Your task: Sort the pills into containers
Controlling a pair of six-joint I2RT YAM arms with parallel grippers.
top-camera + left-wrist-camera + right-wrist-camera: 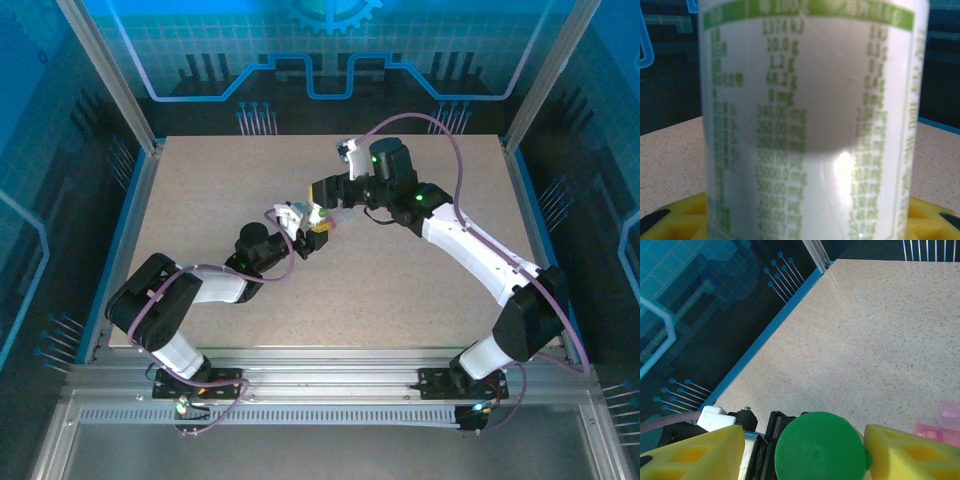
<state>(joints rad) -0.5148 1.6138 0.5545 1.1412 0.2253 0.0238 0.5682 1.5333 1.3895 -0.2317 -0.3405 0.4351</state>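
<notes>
A white bottle [805, 125] with green print stands upright between the yellow fingers [675, 215] of my left gripper [800, 227], which is shut on its body. Its green cap [820, 450] shows from above in the right wrist view. My right gripper [805, 452] hangs over it with its jaws open round the cap: the right finger [910, 450] touches the cap's edge and the left finger [690, 455] stands apart. In the top view both grippers meet at mid-table, left gripper [315, 226], right gripper [333, 192]. A pink-tinted clear container [942, 425] lies just beside them. The pills are out of view.
The speckled beige table [865, 340] stretches bare behind the bottle to its blue edge [765, 335] and a metal corner post [817, 252]. Blue-lit walls close the cell on three sides.
</notes>
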